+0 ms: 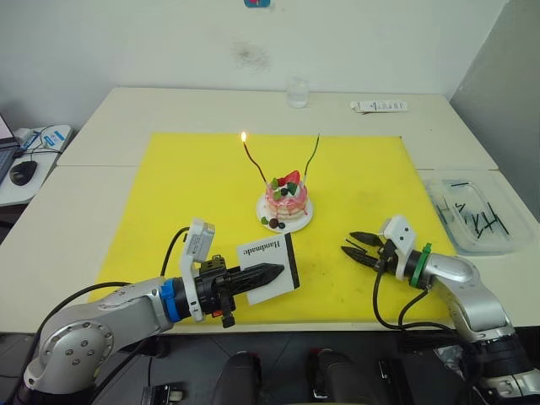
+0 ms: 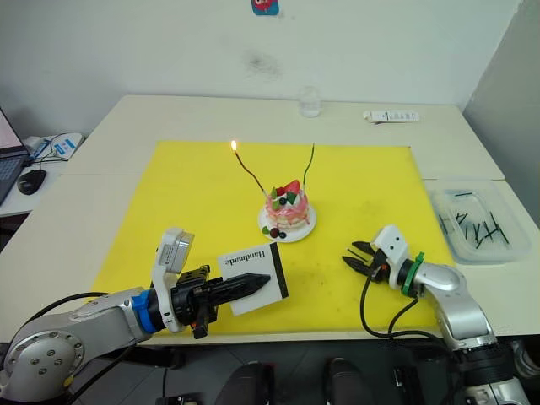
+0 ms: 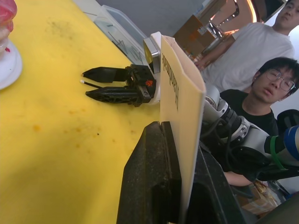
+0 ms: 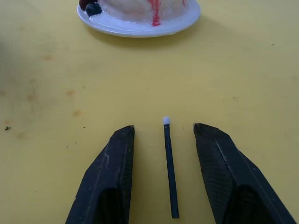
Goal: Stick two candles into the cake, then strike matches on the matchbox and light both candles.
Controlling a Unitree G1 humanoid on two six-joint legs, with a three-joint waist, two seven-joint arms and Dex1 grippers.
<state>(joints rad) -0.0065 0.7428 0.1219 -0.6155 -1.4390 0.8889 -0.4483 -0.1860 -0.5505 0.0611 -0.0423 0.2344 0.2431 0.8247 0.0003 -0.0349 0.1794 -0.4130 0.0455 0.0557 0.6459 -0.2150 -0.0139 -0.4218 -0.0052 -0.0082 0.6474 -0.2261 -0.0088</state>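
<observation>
Between the right end effector [image 4: 163, 140] fingers, a match [image 4: 170, 170], white-tipped.

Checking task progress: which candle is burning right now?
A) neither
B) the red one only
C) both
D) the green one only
B: a small flame sits atop the red candle, while the green candle in the cake has a dark, unlit tip.
</observation>
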